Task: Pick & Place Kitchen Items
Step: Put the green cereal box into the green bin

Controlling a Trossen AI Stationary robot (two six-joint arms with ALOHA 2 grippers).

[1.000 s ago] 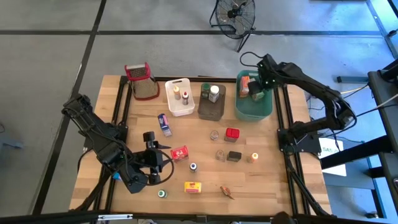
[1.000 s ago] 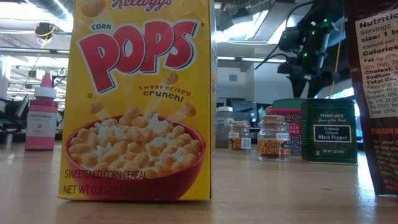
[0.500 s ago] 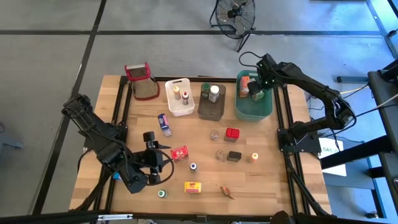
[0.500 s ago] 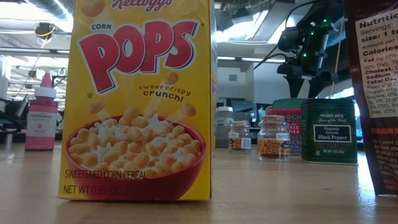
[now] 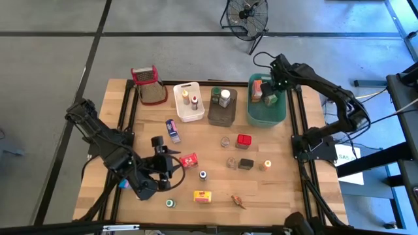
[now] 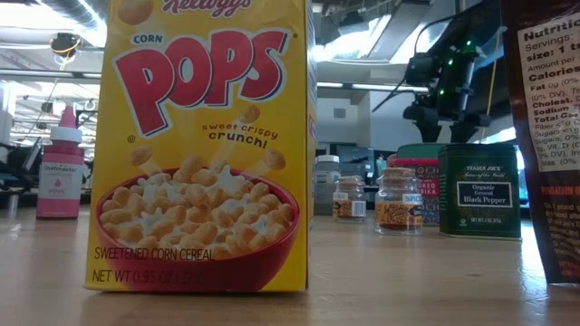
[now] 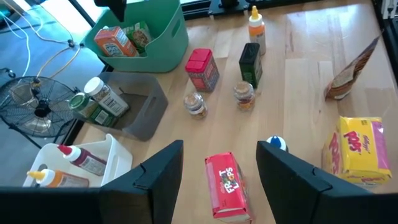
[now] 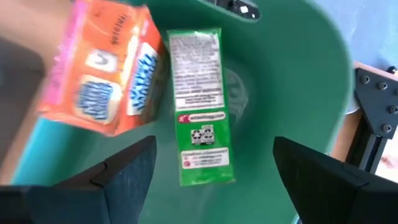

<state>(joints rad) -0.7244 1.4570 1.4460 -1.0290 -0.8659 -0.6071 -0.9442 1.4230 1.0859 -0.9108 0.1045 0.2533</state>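
Near edge of the wooden table (image 5: pixel 287 189): small yellow cereal box (image 5: pixel 203 196), green-capped tiny bottle (image 5: pixel 170 203), brown pouch (image 5: pixel 238 201), all loose.

Left gripper (image 7: pixel 214 165): high over the table's near left, jaws part open and empty. Small red cereal box (image 7: pixel 227 186) lies flat directly between and just ahead of its fingers, long axis running away from the wrist, roughly in line with the fingers. The left arm is by far the nearer arm to it; judged the next pick, a long drop astride the box's narrow width.

Mid-table: blue-capped bottle (image 5: pixel 203 175), two small glass jars (image 5: pixel 225 141), red tin (image 5: pixel 243 140), dark green tin (image 5: pixel 245 164), orange-capped bottle (image 5: pixel 266 165), blue box (image 5: pixel 172 129).

Far row: white tub (image 5: pixel 188 101), brown tub (image 5: pixel 223 104), green tub (image 8: pixel 311 81).

Right gripper (image 8: pixel 211 168): above the green tub, jaws wide, empty. Green carton (image 8: pixel 200 106) lies flat on the tub floor between its fingers, beside an orange box (image 8: pixel 102 68).
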